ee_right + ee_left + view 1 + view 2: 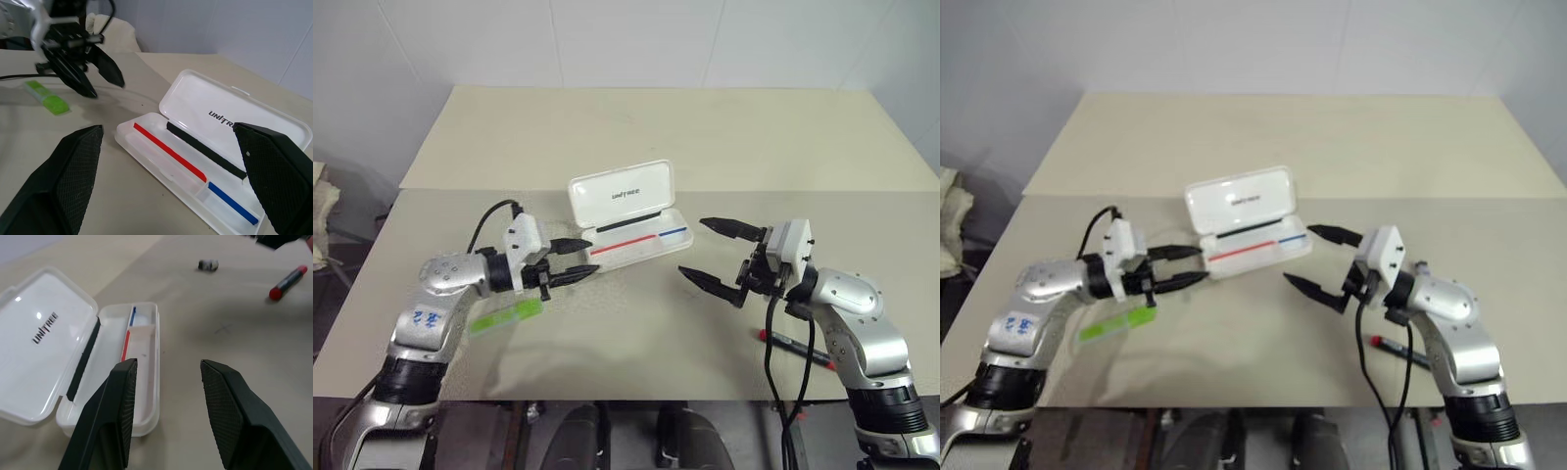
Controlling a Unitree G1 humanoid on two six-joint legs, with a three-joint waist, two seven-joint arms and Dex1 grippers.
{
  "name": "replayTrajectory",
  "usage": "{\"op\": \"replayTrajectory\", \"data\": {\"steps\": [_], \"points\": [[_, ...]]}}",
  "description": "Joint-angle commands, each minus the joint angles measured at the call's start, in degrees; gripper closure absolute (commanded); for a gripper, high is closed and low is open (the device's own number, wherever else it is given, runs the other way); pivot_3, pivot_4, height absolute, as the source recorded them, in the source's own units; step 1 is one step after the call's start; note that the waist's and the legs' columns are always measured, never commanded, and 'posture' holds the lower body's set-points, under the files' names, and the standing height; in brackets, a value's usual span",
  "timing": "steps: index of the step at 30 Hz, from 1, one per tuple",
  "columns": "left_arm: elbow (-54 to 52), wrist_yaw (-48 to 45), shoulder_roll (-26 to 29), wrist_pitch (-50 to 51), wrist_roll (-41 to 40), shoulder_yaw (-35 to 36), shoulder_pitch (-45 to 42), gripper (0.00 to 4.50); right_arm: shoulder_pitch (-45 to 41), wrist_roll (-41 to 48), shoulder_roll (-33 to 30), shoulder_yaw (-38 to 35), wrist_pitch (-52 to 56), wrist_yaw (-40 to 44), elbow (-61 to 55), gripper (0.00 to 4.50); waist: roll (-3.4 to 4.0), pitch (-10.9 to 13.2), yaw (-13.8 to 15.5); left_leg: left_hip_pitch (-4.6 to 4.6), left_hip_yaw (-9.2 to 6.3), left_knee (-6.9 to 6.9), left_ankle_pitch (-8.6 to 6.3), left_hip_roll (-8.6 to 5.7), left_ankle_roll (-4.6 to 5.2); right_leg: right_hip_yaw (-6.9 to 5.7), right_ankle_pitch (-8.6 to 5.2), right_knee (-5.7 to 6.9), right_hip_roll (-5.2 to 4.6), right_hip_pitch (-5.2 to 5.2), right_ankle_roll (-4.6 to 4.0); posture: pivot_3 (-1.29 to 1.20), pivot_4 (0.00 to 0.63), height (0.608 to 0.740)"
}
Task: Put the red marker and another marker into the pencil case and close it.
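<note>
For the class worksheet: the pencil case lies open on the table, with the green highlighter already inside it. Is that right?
Not quite. The pencil case is open, but the green highlighter lies on the table outside it, near the left gripper. The left eye view shows this.

The pencil case looks like glossy, smooth white plastic. Left of it, the highlighter is translucent green plastic; the table under both is matt beige.

Both arms have silver, rounded metal shells with black joint sections – the left arm has blue scribbled marks on it. White boxy wrist blocks carry the black, tapered fingers with knurled inner pads. Black cables loop off each wrist – pretty tidy overall.
</note>
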Motion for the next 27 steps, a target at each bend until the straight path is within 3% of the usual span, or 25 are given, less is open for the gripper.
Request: {"op": "replayTrajectory", "data": {"steps": [1, 10, 22, 27], "points": [[4.20, 0.89, -1.43, -1.88, 3.59, -2.36, -2.94, 2.35, -0.59, -0.04, 0.43, -0.43, -1.29, -0.79, -2.30, 0.00, 0.00, 0.00, 0.12, 0.00, 0.01, 0.01, 0.01, 0.00, 0.01, 0.01, 0.00, 0.00, 0.01, 0.00, 0.00, 0.00, 0.150, 0.740], [13.67, -0.69, -3.71, -2.84, 8.83, -6.94, -7.92, 2.35, -1.40, -0.03, -1.63, -0.40, -0.22, 0.81, -4.54, 0.00, -0.01, 0.00, -0.23, -0.02, 0.25, 0.02, 0.05, 0.04, 0.20, 0.17, 0.01, 0.01, 0.05, -0.11, 0.04, 0.00, 0.150, 0.740], [21.26, -2.73, -5.25, -4.21, 14.49, -10.78, -12.97, 2.35, 5.29, 5.17, -15.28, -9.19, 3.19, 10.16, -5.79, 0.00, -0.03, 0.01, 0.68, -0.03, 0.35, 0.31, -0.15, 0.06, 0.37, 0.23, 0.03, 0.01, 0.03, -0.07, 0.07, 0.00, 0.150, 0.740], [20.65, -6.30, -4.35, 2.27, 15.80, -13.65, -14.09, 2.35, 6.99, 4.13, -17.26, -12.49, 1.86, 11.13, -3.29, 0.00, -0.03, 0.01, 0.53, -0.02, 0.42, 0.50, -0.23, 0.10, 0.44, 0.29, 0.09, 0.04, 0.04, -0.03, 0.16, 0.00, 0.150, 0.740]]}}
